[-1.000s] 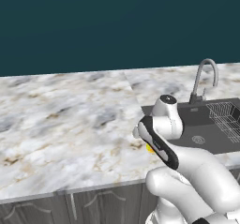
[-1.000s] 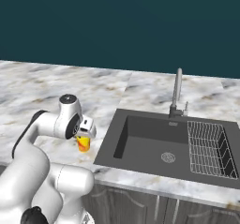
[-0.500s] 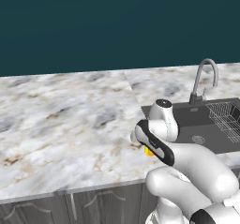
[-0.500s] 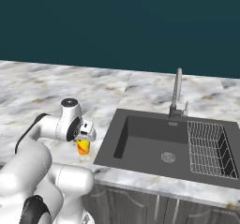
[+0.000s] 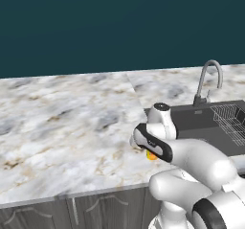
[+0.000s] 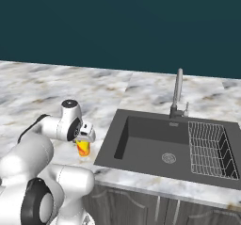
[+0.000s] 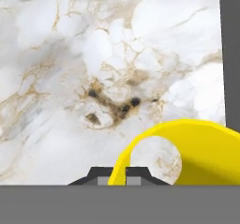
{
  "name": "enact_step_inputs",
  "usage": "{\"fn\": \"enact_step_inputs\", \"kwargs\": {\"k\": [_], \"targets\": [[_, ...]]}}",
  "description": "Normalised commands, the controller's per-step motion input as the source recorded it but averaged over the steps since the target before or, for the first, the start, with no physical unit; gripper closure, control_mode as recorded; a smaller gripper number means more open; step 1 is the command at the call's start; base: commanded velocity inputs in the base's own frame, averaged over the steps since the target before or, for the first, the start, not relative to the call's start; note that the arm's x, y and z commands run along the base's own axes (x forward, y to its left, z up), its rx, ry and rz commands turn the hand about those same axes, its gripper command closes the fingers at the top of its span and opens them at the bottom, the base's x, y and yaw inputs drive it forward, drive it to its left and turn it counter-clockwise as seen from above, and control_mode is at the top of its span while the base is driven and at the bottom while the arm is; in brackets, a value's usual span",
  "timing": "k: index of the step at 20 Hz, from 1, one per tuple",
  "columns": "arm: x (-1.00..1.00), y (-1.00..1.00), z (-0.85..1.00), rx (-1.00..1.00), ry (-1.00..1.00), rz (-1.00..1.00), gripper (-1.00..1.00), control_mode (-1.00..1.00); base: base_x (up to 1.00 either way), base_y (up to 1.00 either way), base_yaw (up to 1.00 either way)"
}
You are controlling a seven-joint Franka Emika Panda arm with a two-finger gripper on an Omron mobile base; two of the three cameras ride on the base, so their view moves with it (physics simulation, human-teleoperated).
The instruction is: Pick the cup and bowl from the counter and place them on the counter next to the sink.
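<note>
A yellow-orange cup (image 6: 83, 147) stands on the marble counter (image 6: 42, 90) just left of the dark sink (image 6: 155, 144) (faucet (image 6: 177, 93) behind), its rim pinched between the nearly closed gripper (image 7: 119, 172) above.

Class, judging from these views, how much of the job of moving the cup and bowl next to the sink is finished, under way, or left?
Done: nothing stands released yet. In hand: the hand is shut on the yellow-orange cup, low over the counter just left of the sink. Left: letting the cup go there, then fetching the bowl and placing it too.
</note>
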Motion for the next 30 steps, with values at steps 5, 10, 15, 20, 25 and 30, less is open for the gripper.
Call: {"fn": "enact_step_inputs", "kwargs": {"k": [5,10,15,20,25,30], "targets": [[0.00,0.02,-0.43,0.00,0.00,0.01,1.00,-1.00,0.00,0.00,0.00],[0.00,0.00,0.00,0.00,0.00,0.00,-1.00,-1.00,0.00,0.00,0.00],[0.00,0.00,0.00,0.00,0.00,0.00,-1.00,-1.00,0.00,0.00,0.00],[0.00,0.01,0.00,0.00,0.00,0.00,-1.00,-1.00,0.00,0.00,0.00],[0.00,0.00,0.09,0.00,0.00,0.00,-1.00,-1.00,0.00,0.00,0.00],[-0.12,0.00,0.21,0.00,-0.01,0.00,-1.00,-1.00,0.00,0.00,0.00]]}}
